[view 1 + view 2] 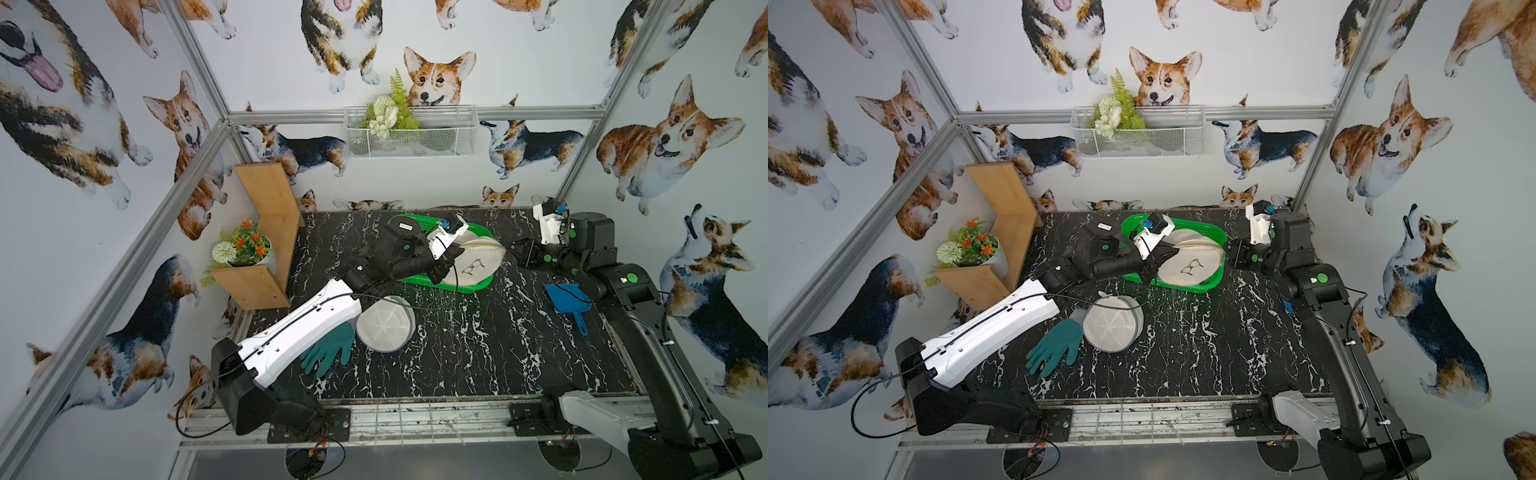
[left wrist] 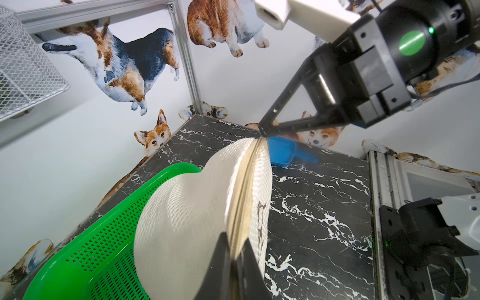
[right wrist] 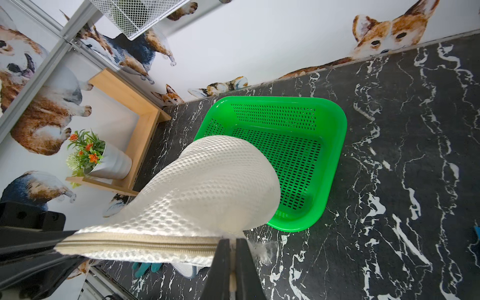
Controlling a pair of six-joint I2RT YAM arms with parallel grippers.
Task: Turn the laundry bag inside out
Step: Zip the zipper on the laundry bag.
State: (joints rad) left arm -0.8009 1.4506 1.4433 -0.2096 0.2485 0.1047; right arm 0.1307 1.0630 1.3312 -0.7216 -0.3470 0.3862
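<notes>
Top views: cream mesh laundry bag [image 1: 471, 262], glasses print up, stretched lens-shaped over the green basket [image 1: 469, 289] near the table's back edge. Left gripper [image 1: 446, 262] pinches one end, right gripper [image 1: 510, 249] the other. Bare marble in front of the basket; round mesh bag [image 1: 384, 328] and teal glove [image 1: 328, 349] near left arm, blue scoop [image 1: 561, 299] right. Left wrist: fingers clamped on the zip seam. Right wrist: jaws closed on bag corner, zip shut; this view shows the basket's perforated floor.
</notes>
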